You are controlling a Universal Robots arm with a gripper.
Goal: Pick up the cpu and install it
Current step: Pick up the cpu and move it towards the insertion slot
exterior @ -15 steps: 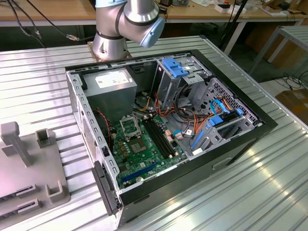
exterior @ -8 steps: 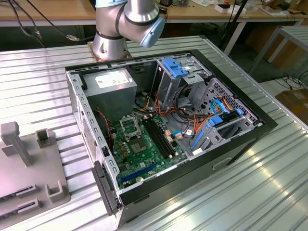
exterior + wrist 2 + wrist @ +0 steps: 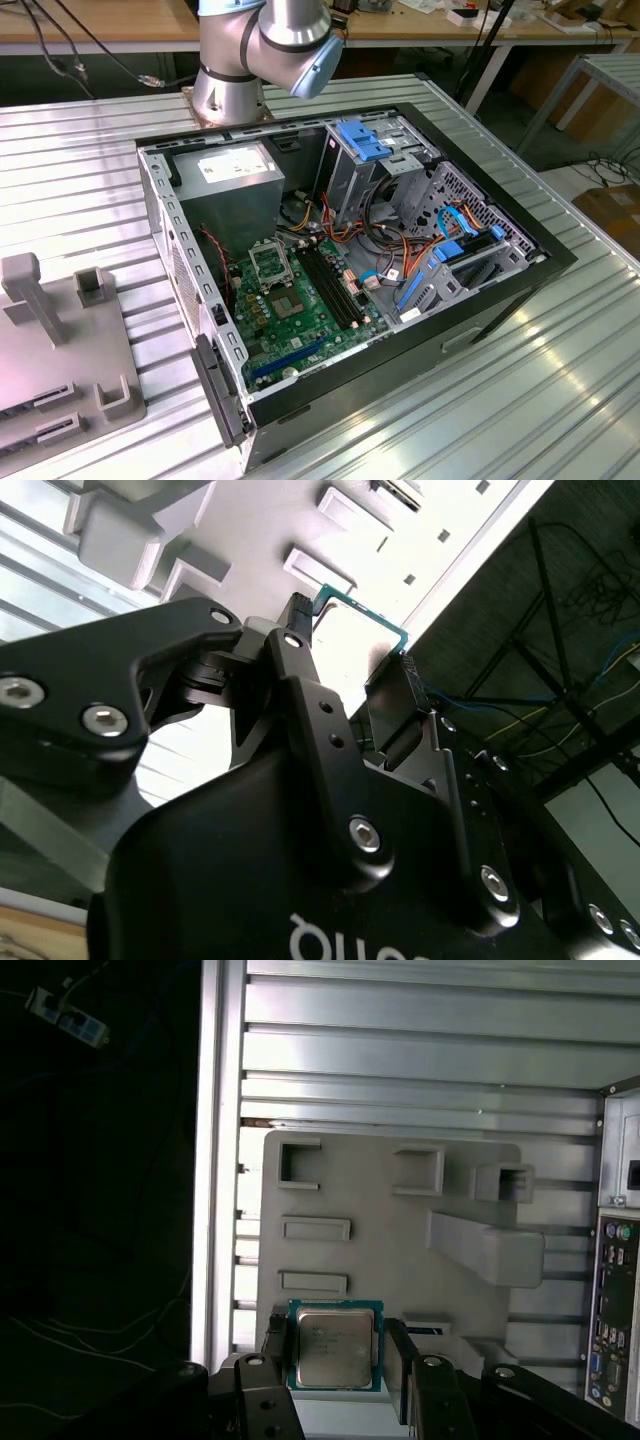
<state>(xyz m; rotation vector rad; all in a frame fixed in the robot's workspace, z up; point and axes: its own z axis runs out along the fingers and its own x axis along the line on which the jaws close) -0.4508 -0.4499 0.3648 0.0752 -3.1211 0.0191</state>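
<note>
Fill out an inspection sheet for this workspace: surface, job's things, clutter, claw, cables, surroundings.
Surface: ribbed metal table carrying an open computer case and a grey fixture plate.
Job's things: the cpu sits between the claw's fingers, over the fixture plate in the first wrist view. The metal-framed socket is on the green motherboard inside the case.
Clutter: nothing seen.
Claw: the claw is shut on the cpu, with a finger against each of two opposite edges.
Cables: orange, red and blue leads run inside the case.
Surroundings: the arm's base stands behind the case. A wooden bench is beyond it, and a cardboard box is at the exterior view's right.
</note>
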